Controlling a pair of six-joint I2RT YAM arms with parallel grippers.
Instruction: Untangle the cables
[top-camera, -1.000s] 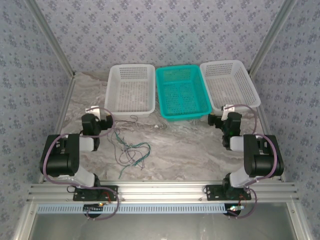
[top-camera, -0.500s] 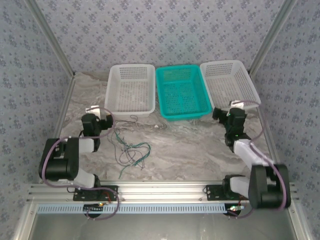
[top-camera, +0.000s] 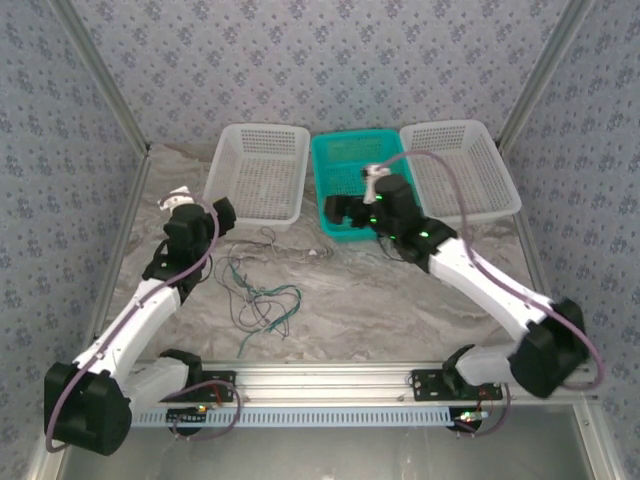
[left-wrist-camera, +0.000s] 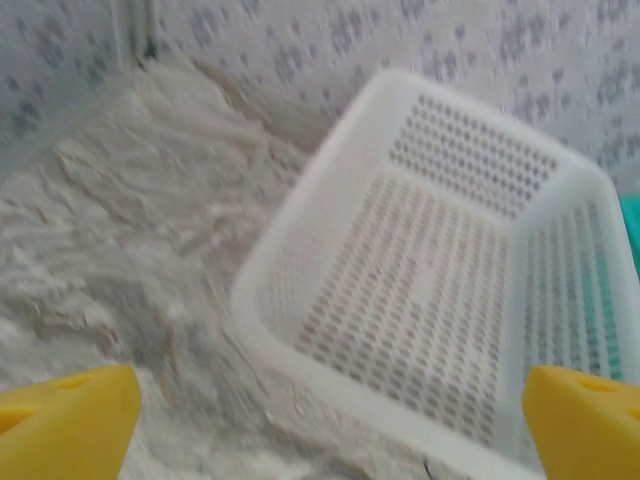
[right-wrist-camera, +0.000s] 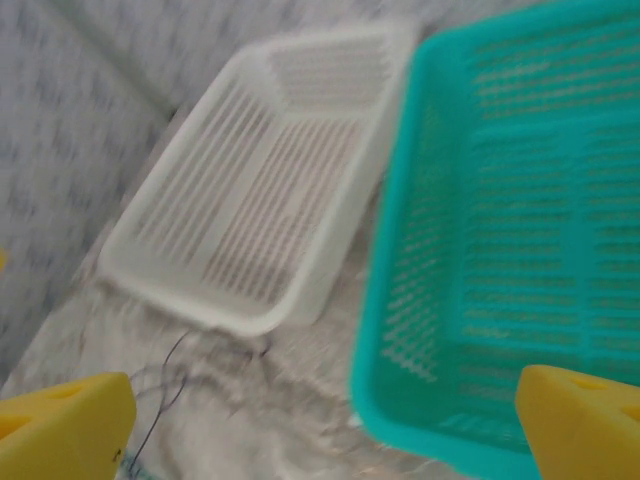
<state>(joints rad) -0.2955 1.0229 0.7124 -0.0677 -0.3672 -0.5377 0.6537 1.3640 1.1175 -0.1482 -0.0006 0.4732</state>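
Note:
The cables (top-camera: 262, 295) lie in a loose tangle of thin green, dark and whitish wires on the marbled table, just in front of the left white basket (top-camera: 222, 172). My left gripper (top-camera: 220, 214) hovers open to the left of the tangle's far end, by that basket's near left corner. Its yellow fingertips (left-wrist-camera: 66, 424) are wide apart with nothing between them. My right gripper (top-camera: 336, 210) is open at the near left corner of the teal basket (top-camera: 320, 160), right of the tangle. A thin dark cable (right-wrist-camera: 164, 394) shows beside its left fingertip (right-wrist-camera: 64, 426).
A second white basket (top-camera: 500, 170) stands at the back right, beside the teal one. The three baskets form a row along the far side. Patterned walls and metal posts close in the left, right and back. The aluminium rail with the arm bases (top-camera: 330, 385) runs along the near edge.
Both arms have stretched out from their folded pose. The right gripper swung left to the teal basket's near corner; the left one shifted slightly towards the back. The cables have not moved.

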